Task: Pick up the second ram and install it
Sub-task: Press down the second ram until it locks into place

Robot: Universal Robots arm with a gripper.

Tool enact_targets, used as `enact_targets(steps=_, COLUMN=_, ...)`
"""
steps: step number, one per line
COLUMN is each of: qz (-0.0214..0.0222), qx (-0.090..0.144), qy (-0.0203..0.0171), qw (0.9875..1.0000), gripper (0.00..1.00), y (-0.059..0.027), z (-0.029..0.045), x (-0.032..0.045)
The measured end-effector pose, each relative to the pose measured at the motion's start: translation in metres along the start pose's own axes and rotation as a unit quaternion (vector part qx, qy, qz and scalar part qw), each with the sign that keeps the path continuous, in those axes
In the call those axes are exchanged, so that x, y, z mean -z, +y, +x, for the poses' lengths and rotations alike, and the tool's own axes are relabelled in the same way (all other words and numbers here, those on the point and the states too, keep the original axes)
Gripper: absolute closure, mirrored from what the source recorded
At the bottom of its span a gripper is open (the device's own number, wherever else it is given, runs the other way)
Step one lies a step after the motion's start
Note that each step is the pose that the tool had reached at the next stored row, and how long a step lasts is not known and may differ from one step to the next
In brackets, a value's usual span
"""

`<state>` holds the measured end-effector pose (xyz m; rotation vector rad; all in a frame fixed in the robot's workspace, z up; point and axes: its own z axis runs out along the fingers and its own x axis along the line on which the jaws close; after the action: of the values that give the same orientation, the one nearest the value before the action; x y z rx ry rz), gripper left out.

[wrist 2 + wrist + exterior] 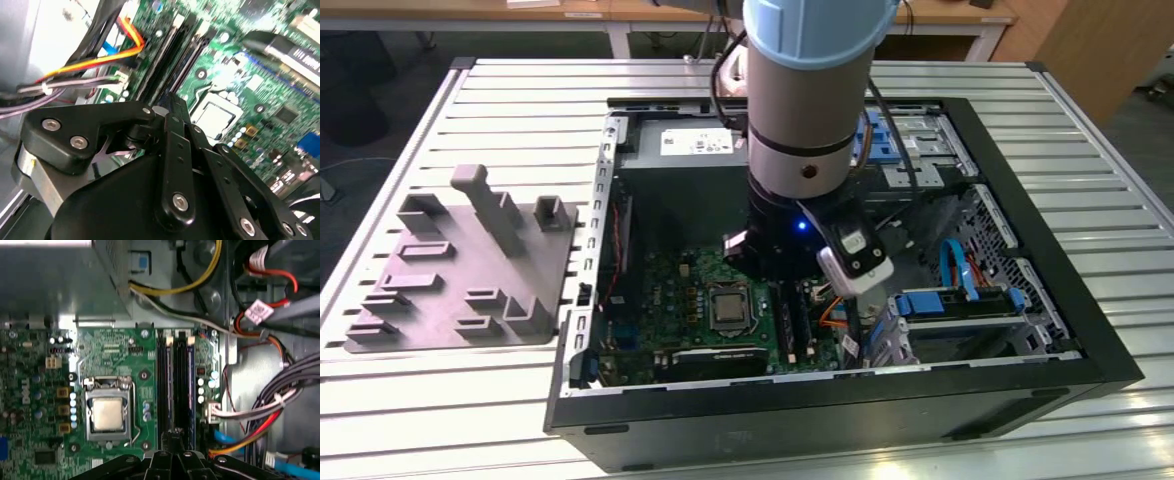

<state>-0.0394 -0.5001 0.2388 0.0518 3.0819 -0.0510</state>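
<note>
In the second wrist view the black metal gripper point(172, 107) with bolted linkage bars takes up the foreground, its two fingers point(176, 131) brought together to a narrow tip just above the long black plastic memory slots point(175, 45). Nothing is pinched between them. In the first wrist view the same gripper point(175, 437) points at the near end of those slots point(172, 385). A thin dark blue memory stick point(191, 385) stands seated on edge in the slot lane just beside the fingertips, running away from them along the green circuit board point(115, 350). The lanes next to it look dark and I cannot tell whether another stick sits there, so which one is the second ram is not clear. Beside the slots lies the square silver processor in its metal frame point(107, 415). Past the slots a bundle of yellow, white and red cables point(200, 290) runs across the grey sheet-metal case wall point(50, 280).

In the exterior view the light-blue and grey robot arm point(803, 90) comes straight down into the open black computer case point(1041, 250), its wrist vertical and its tool end low over the board near the slots point(787, 320). On the exterior view's left, right beside the case, a grey plastic block with upright posts point(460, 270) rests on the ribbed aluminium table point(1107, 200).
</note>
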Motion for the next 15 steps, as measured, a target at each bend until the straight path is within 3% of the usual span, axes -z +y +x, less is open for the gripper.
enact_targets(steps=7, qz=0.0001, qx=0.000, qy=0.0018, qw=1.0000, gripper=0.90, y=-0.0148, z=-0.0004, x=-0.0007)
enact_targets(steps=15, qz=0.0001, qx=0.000, qy=0.0024, qw=1.0000, gripper=0.90, y=-0.0163, z=-0.0040, x=-0.0011)
